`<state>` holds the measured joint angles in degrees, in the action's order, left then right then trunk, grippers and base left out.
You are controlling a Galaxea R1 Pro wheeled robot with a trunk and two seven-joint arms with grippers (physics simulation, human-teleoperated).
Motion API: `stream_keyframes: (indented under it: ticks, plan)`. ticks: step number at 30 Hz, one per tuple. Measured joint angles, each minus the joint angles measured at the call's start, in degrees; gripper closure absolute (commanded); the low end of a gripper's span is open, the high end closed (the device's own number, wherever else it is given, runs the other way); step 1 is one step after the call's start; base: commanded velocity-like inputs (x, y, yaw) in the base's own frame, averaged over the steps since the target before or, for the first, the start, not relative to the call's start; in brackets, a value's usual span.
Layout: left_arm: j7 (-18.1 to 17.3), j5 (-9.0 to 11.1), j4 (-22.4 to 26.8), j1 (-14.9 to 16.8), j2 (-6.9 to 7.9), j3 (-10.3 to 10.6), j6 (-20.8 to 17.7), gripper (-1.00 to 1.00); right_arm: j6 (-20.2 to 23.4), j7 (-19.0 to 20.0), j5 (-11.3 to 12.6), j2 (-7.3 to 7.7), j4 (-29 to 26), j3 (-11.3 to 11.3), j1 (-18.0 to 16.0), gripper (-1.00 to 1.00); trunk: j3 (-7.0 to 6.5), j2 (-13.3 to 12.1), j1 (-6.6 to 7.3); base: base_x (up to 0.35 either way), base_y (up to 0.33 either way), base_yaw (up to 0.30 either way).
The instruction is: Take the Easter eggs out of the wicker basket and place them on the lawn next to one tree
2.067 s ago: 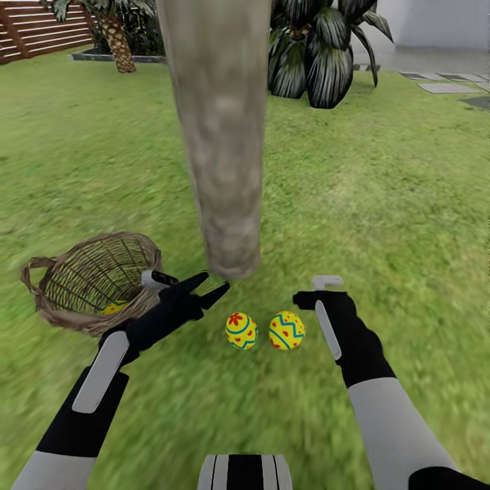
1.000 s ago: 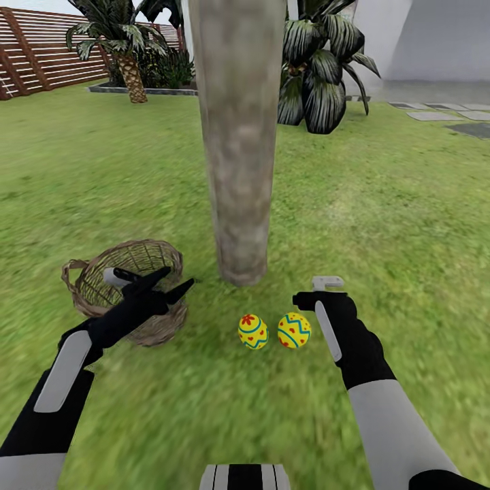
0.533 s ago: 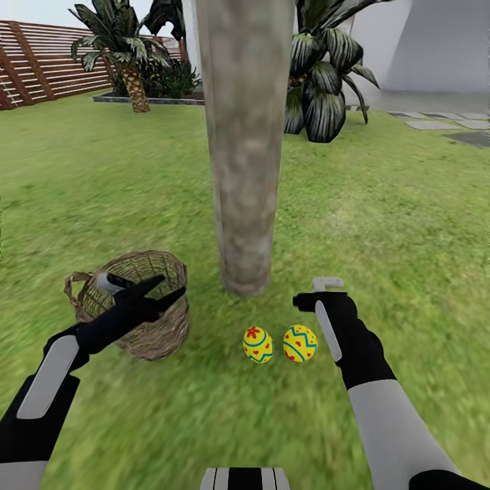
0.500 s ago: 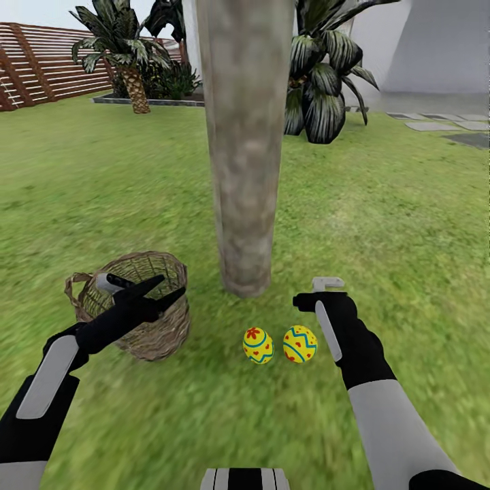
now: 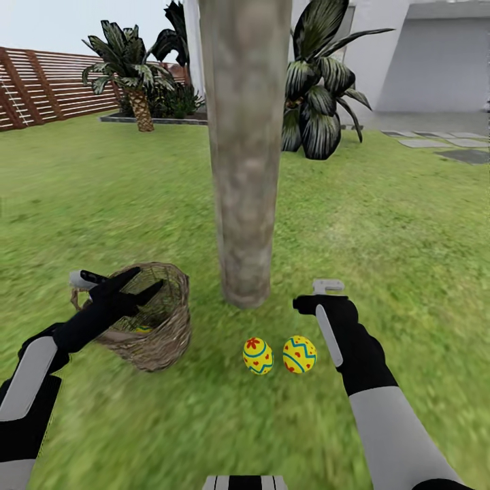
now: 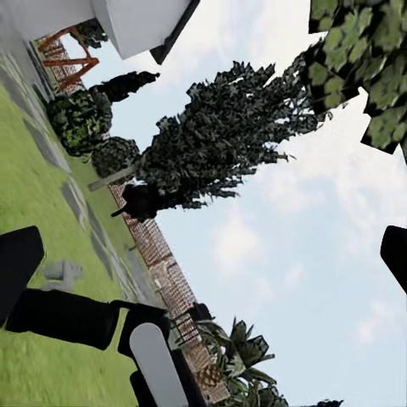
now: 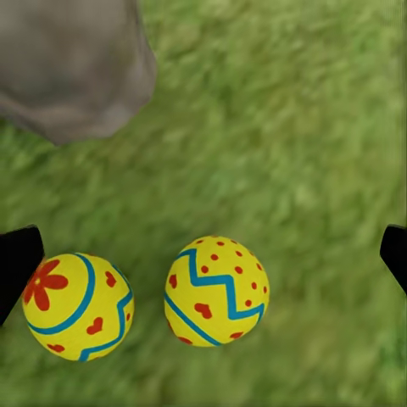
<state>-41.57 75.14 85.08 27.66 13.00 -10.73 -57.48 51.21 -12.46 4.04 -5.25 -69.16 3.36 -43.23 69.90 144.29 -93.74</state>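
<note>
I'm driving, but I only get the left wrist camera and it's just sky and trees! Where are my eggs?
Observer: Two eggs lie on the lawn just in front of the tree: the flower egg and the zigzag egg, side by side.
Operator: Where's the third one?
Observer: A bit of yellow shows through the wicker basket, low inside. That's probably it.
Operator: Is my left hand near it?
Observer: The left gripper is open and empty, above the basket's rim.
Operator: And my other hand?
Observer: The right gripper is open too, pointing down at the two eggs without touching them.
</note>
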Motion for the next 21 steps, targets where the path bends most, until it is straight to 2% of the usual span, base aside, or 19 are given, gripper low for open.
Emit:
stream_keyframes:
  ticks: [6,10,21]
  plan:
    - [-0.1,0.4,-0.2,-0.1,4.74,-1.1,-0.1,-1.0,0.2,0.0,0.0,-0.06,-2.7,0.0,0.0,-1.0,-1.33,-0.1,0.16,0.0,0.0,0.0]
    - [0.0,0.3,-0.7,-0.1,5.41,-3.9,0.0,-1.0,5.3,0.0,0.0,-0.43,-4.1,0.0,0.0,-1.0,-2.22,-0.1,0.26,0.0,0.0,0.065]
    - [0.0,0.1,-1.5,-0.1,5.46,-4.9,-0.1,-1.0,6.2,0.0,0.0,-0.47,-4.4,0.0,0.0,-1.0,-4.66,-0.3,0.54,0.0,0.0,0.271]
